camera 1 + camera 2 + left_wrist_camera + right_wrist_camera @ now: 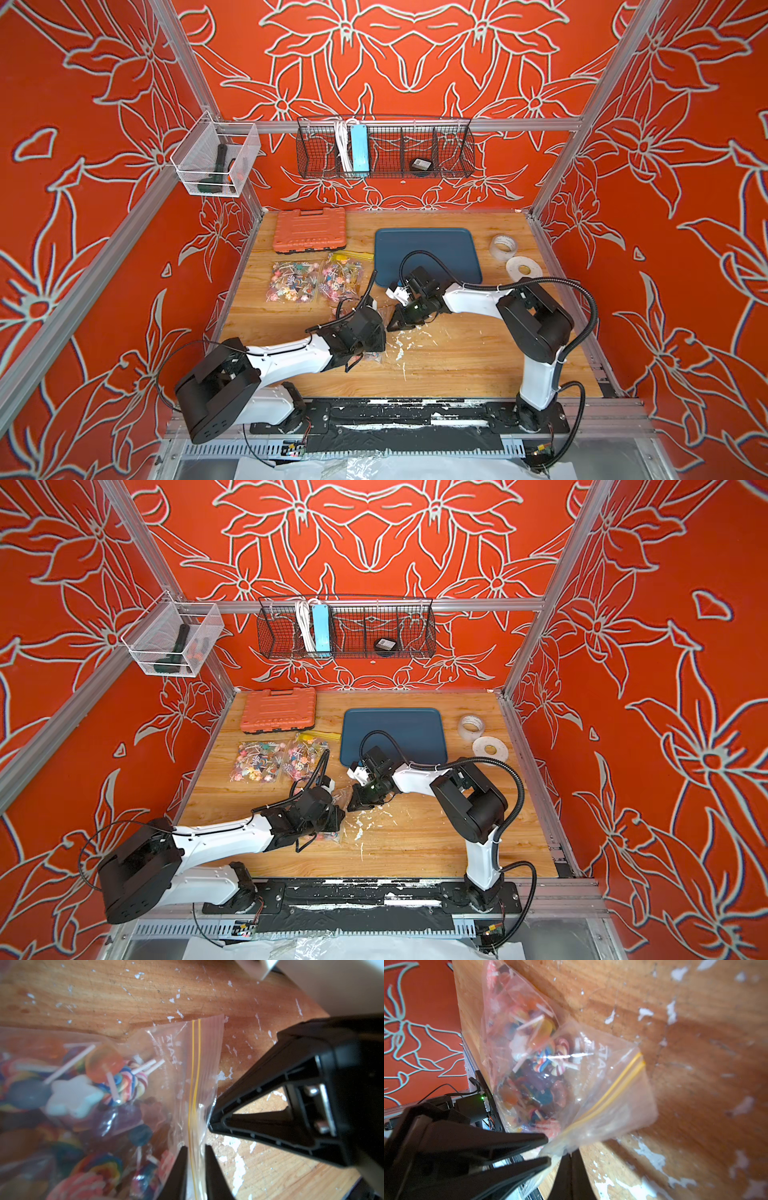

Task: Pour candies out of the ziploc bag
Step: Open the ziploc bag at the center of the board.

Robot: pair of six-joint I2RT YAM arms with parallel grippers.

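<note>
Right gripper is pinched shut on the top edge of the ziploc bag, just past its yellow zip lines. My left gripper stands narrowly apart, with that strip running between its fingers. Candies sit packed inside the bag, on the far side of the zip from both tools. Two more full bags lie flat near the orange case. From above, my left arm hides most of the held bag. I cannot tell whether the zip is sealed.
</note>
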